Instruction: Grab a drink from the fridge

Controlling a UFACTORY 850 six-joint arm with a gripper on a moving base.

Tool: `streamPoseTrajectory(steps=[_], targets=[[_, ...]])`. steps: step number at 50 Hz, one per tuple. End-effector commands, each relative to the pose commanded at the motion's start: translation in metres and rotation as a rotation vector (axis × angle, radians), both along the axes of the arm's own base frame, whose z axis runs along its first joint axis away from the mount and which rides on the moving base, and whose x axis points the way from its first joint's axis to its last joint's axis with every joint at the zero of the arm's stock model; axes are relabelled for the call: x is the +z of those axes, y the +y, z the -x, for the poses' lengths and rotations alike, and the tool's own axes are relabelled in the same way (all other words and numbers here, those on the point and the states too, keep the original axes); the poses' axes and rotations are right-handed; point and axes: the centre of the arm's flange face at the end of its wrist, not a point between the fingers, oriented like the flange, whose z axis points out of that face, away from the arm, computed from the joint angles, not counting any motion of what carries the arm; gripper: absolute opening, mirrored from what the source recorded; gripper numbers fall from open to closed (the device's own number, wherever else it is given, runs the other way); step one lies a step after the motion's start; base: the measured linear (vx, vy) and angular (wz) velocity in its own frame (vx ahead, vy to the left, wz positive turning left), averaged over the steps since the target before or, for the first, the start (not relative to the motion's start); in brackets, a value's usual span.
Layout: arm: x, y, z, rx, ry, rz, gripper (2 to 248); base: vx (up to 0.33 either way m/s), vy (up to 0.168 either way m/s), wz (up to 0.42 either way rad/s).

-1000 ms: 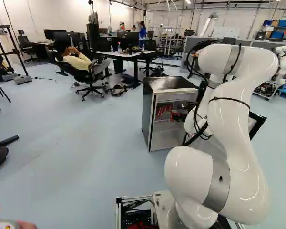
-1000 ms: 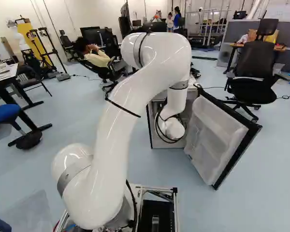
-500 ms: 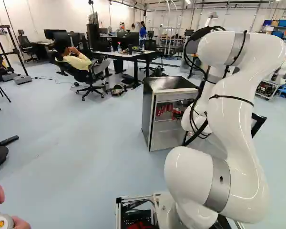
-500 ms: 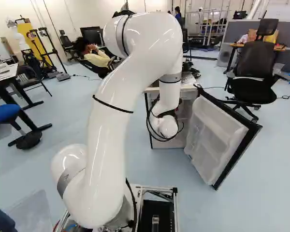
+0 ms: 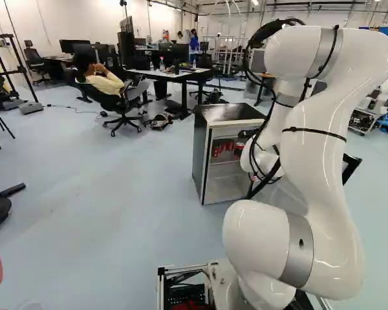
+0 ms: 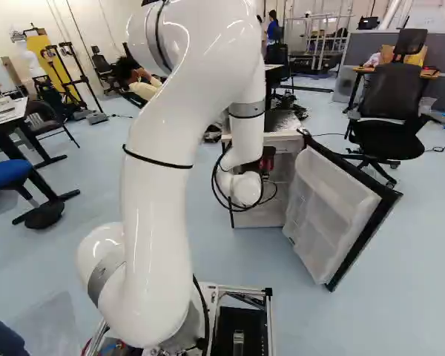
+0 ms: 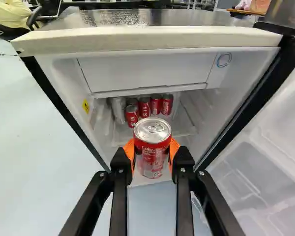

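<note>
One red drink can [image 7: 152, 160] pinched upright in claw [image 7: 152, 150], seemingly just outside mouth of open fridge [image 7: 152, 39]. Grab itself looks done; left over, by my guess, drawing back well clear without losing it. More cans [image 7: 156, 104] stand inside, beyond. Door [image 6: 330, 204] swung wide beside white arm [image 6: 159, 208], likeliest snag on retreat. Black office chair [image 6: 389, 111] farther off, out of way.

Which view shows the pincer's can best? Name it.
The wrist view: the can shows large and close between the pincer's orange pads. Both base views show only a small red patch beside the arm, probably it.
</note>
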Motion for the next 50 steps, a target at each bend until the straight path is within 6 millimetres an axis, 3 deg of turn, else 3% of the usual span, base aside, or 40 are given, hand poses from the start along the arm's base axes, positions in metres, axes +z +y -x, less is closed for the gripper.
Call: streamPoseTrajectory(steps=[50], targets=[[0.058, 0.008, 0.014, -0.032, -0.08, 0.042, 91, 0.0, 0.0, 0.0]])
